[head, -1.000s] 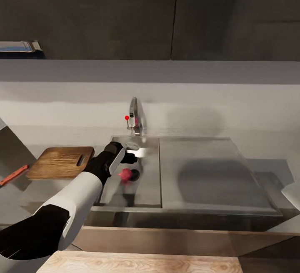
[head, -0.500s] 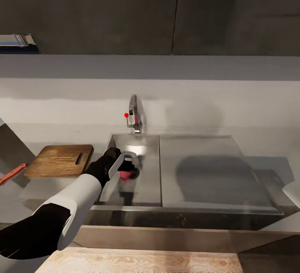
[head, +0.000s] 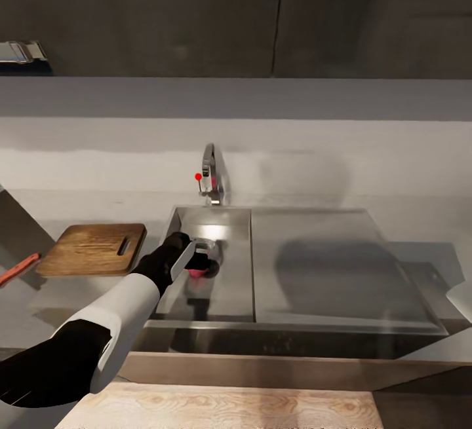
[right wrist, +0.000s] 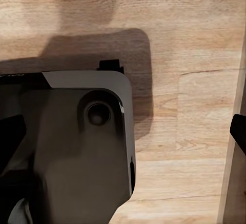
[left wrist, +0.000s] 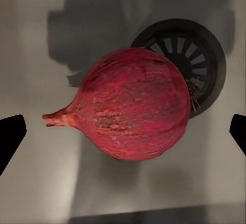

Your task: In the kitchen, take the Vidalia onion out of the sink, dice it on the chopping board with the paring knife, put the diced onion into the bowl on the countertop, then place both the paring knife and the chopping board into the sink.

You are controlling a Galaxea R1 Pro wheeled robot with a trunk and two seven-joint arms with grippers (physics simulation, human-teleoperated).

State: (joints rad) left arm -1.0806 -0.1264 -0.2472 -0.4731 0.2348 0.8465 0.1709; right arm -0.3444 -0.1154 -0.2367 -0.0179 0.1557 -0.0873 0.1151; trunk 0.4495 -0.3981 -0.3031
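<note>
Onion (left wrist: 134, 112) lies on the sink (head: 229, 285) floor beside the drain (left wrist: 189, 60). Left gripper (head: 202, 260) hangs over it, fingers (left wrist: 10, 137) spread wide either side, not touching. Judged firm, light, round and smooth-skinned, likely to roll; best grasped across its widest girth, clear of the stem. From the head, the gripper hides most of the onion. Right gripper's state cannot be told.

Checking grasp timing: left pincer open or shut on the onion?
Open. In the left wrist view both fingertips stand clear of the Vidalia onion, which lies on the sink floor by the drain.
</note>
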